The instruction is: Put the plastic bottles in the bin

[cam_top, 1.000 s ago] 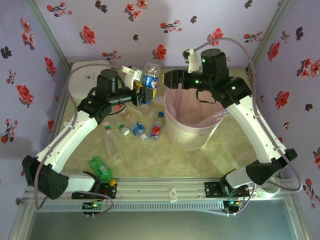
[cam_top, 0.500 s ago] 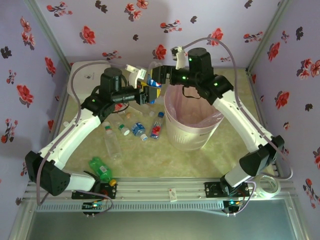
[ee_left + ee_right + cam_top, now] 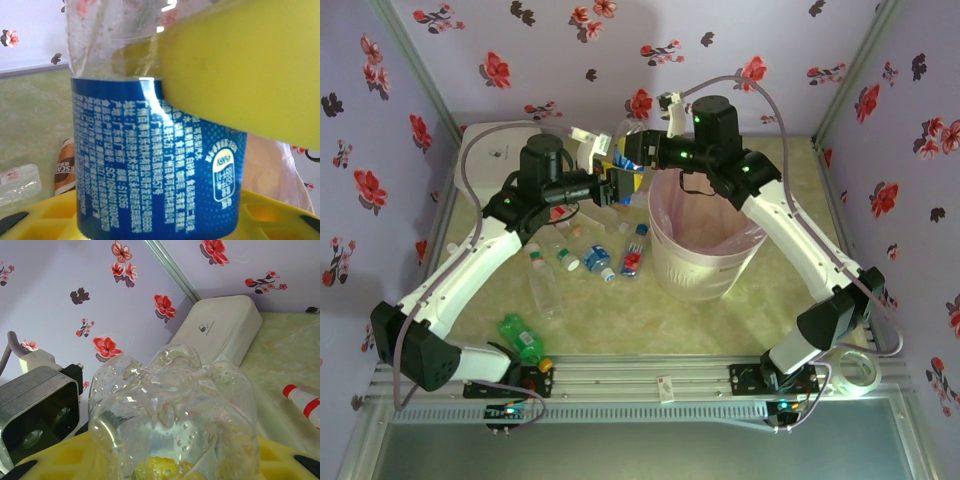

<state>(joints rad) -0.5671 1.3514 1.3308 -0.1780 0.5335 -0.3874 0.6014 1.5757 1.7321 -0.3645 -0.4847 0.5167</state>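
Left gripper (image 3: 617, 187): closed on one blue-labelled bottle (image 3: 155, 170), held above the table (image 3: 790, 285) just beside the far-left rim of the bin (image 3: 670, 272). Right gripper (image 3: 638, 150): set about the same bottle's clear end; whether it clamps cannot be told. Count: one bin; at least six loose bottles (image 3: 545, 290) on the table left of it, including one green bottle (image 3: 523, 340) nearest the arm bases. One white lidded box (image 3: 490, 150) stands far left.

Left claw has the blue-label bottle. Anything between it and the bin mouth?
Nothing on the table blocks it. The blue-label bottle is held by the left claw just outside the bin at its far-left rim, and the bin's mouth is open. The right claw is at the same bottle on the bin side; its grip is unclear.
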